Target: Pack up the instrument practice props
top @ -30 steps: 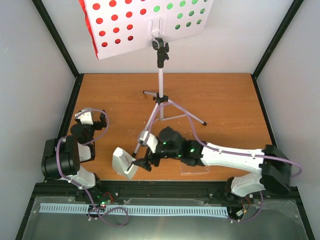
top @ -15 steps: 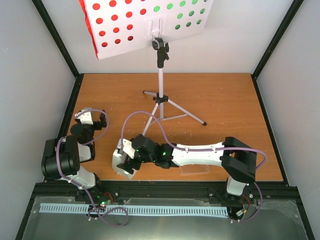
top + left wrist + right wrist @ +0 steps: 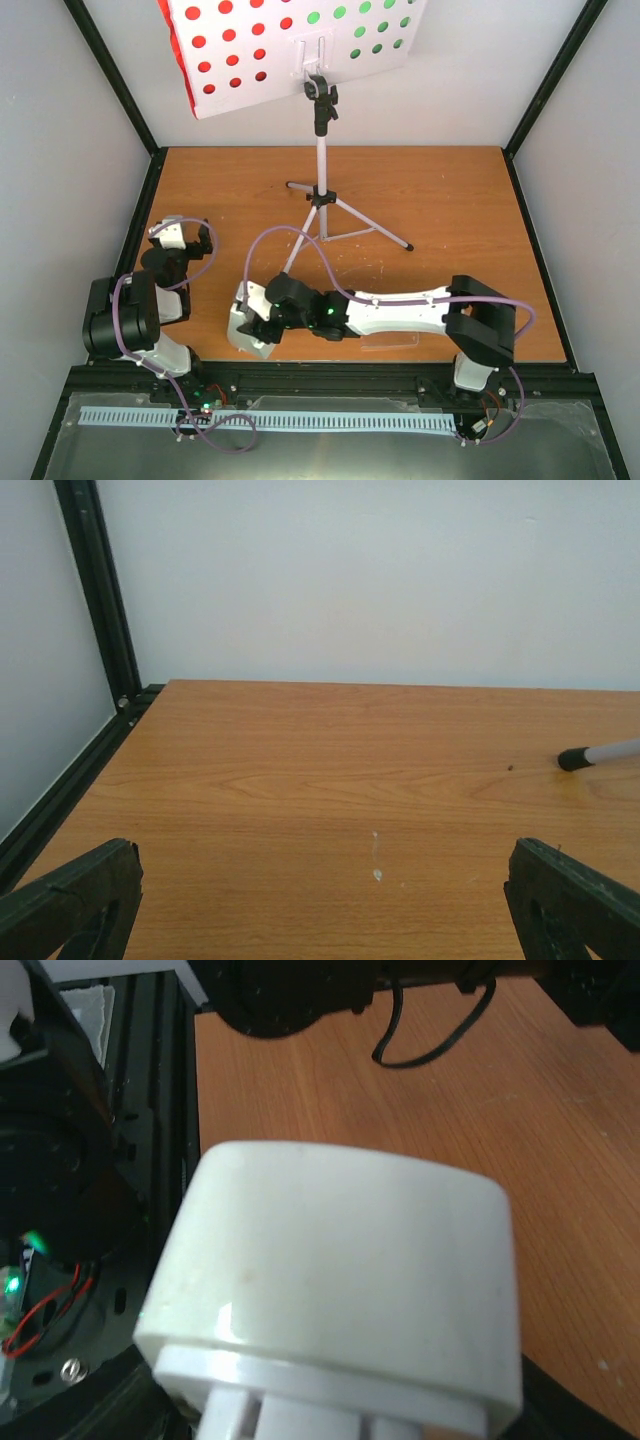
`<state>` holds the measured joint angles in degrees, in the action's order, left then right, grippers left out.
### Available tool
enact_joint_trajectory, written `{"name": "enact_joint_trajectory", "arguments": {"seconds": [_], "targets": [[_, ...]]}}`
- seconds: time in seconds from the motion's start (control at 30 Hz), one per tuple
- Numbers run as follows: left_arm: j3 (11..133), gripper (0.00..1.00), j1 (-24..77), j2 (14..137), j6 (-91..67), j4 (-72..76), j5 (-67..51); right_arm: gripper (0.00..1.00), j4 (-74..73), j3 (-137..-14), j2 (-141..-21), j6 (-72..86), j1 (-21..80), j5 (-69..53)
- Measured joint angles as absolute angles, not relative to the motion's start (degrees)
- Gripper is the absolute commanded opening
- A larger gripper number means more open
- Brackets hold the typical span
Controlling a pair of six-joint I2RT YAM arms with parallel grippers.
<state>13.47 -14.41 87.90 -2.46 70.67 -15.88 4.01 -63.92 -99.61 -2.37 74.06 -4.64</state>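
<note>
The white perforated music stand (image 3: 290,50) rises on its silver tripod (image 3: 322,200) at the back of the table. A red sheet (image 3: 225,55) and a green sheet (image 3: 365,25) show through its holes. The small white metronome (image 3: 243,325) lies near the front edge and fills the right wrist view (image 3: 340,1270). My right gripper (image 3: 258,325) reaches left across the table, its jaws pressed against the metronome's two sides. My left gripper (image 3: 178,232) is folded back at the left, open over bare wood (image 3: 320,900).
A clear plastic piece (image 3: 390,342) lies flat under my right forearm. One black-tipped tripod foot (image 3: 600,754) shows at the right of the left wrist view. Black frame posts and white walls enclose the wooden table (image 3: 450,220).
My right arm swung left from the table's middle to the metronome, and its jaws narrowed around it. The left arm and the music stand have not moved.
</note>
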Motion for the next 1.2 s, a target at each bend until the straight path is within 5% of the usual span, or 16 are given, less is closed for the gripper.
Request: {"name": "enact_joint_trajectory", "arguments": {"seconds": [0.23,0.47,0.67,1.03,1.13,1.2], "targets": [[13.8,0.99,-14.4,81.4,-5.5,65.3,-8.4,0.47,-1.3,-54.7,-85.4,0.7,74.3,-0.9],[24.6,0.99,-14.7,69.3,-14.6,41.4,-5.1,0.48,-4.8,-48.0,-71.4,7.5,73.9,11.4],[30.6,1.0,-14.9,62.2,-26.4,25.2,-17.3,0.36,-8.9,-46.6,-70.9,15.6,69.6,21.5],[30.2,0.98,-5.2,56.1,-33.8,8.6,-31.8,0.36,-6.1,-45.1,-75.8,21.1,67.0,30.2],[28.1,0.98,1.7,54.5,-35.6,7.0,-32.6,0.4,-4.6,-45.0,-77.6,21.3,66.1,30.9],[27.3,0.98,6.1,54.4,-36.4,5.7,-32.6,0.52,-3.5,-45.0,-78.8,21.5,65.6,31.0]]}}
